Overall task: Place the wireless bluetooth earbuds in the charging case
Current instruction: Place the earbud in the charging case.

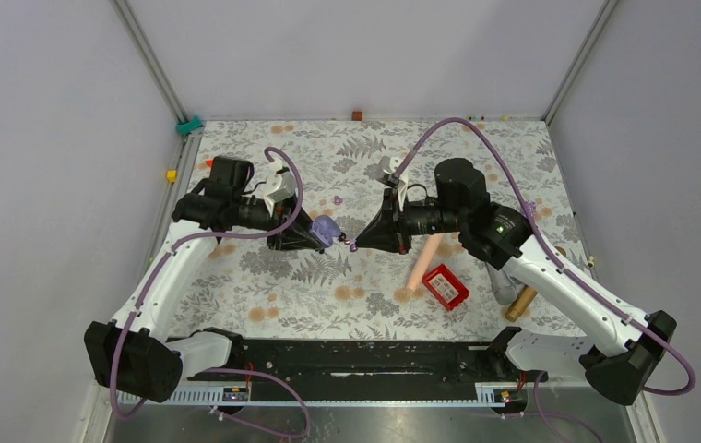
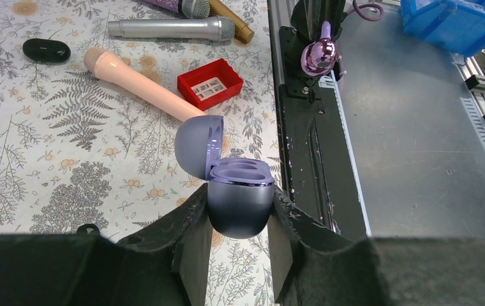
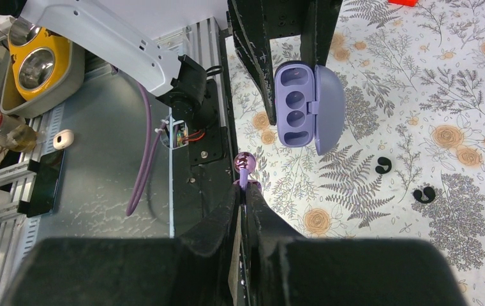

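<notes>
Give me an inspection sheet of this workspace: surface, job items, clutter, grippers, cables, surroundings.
Surface: floral-print table cover, objects scattered on it.
Job's things: lavender oval charging case, lid open, wells empty; shiny purple earbud close to it, not yet inserted; small purple item on the cover, possibly the second earbud.
Clutter: pink cylinder, red tray, silver microphone, black oval pebble, two small black curled pieces.
Grippers: left gripper shut on the case; right gripper shut on the earbud.
Cables: purple cables loop above each arm.
Surroundings: grey walls; a bottle and a yellow item with steel bowls beside the rig.
</notes>
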Action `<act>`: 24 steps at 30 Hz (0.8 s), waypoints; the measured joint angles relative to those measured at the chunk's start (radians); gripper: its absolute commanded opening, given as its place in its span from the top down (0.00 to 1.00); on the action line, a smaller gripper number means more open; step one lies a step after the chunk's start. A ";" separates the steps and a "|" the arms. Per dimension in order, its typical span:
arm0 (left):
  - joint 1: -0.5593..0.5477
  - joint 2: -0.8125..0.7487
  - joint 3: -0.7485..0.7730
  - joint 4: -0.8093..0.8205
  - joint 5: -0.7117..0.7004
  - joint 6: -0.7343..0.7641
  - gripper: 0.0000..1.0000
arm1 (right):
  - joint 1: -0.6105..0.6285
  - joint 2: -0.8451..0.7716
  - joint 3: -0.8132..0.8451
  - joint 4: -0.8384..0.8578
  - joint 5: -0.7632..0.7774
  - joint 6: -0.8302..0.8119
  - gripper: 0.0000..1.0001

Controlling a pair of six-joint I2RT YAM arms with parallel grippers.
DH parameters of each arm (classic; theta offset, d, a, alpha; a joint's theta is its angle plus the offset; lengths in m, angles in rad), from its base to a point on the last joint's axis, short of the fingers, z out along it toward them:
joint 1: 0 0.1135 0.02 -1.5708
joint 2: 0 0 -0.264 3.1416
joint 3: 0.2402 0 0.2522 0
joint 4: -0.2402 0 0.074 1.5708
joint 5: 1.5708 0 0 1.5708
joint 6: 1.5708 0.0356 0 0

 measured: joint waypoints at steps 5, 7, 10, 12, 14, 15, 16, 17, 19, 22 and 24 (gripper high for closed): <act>0.001 0.000 -0.005 0.002 0.008 0.003 1.00 | 0.000 0.005 0.000 0.006 0.000 0.006 0.94; 0.001 -0.001 -0.010 0.003 0.012 0.003 1.00 | 0.000 0.010 0.000 0.013 0.000 0.010 0.94; 0.001 -0.001 -0.014 0.003 0.016 0.003 1.00 | 0.002 0.018 0.000 0.014 0.000 0.009 0.93; 0.001 -0.001 -0.014 0.003 0.020 0.003 1.00 | 0.002 0.021 -0.001 0.014 0.000 0.003 0.93; 0.001 -0.003 -0.018 0.004 0.024 0.003 1.00 | 0.003 0.022 -0.005 0.013 0.000 -0.008 0.93; 0.001 -0.005 -0.022 0.005 0.026 0.004 1.00 | 0.003 0.022 -0.006 0.013 0.002 -0.016 0.93; 0.001 -0.008 -0.027 0.006 0.031 0.004 1.00 | 0.003 0.022 -0.007 0.013 0.003 -0.024 0.93; 0.001 -0.010 -0.031 0.006 0.035 0.004 1.00 | 0.004 0.022 -0.008 0.012 0.004 -0.032 0.92; 0.001 -0.010 -0.034 0.006 0.043 0.005 1.00 | 0.006 0.022 -0.010 0.012 0.007 -0.046 0.91; 0.001 -0.012 -0.038 0.010 0.052 0.006 1.00 | 0.011 0.021 -0.016 0.012 0.008 -0.066 0.91; 0.001 -0.012 -0.043 0.011 0.057 0.006 1.00 | 0.013 0.022 -0.020 0.011 0.009 -0.076 0.91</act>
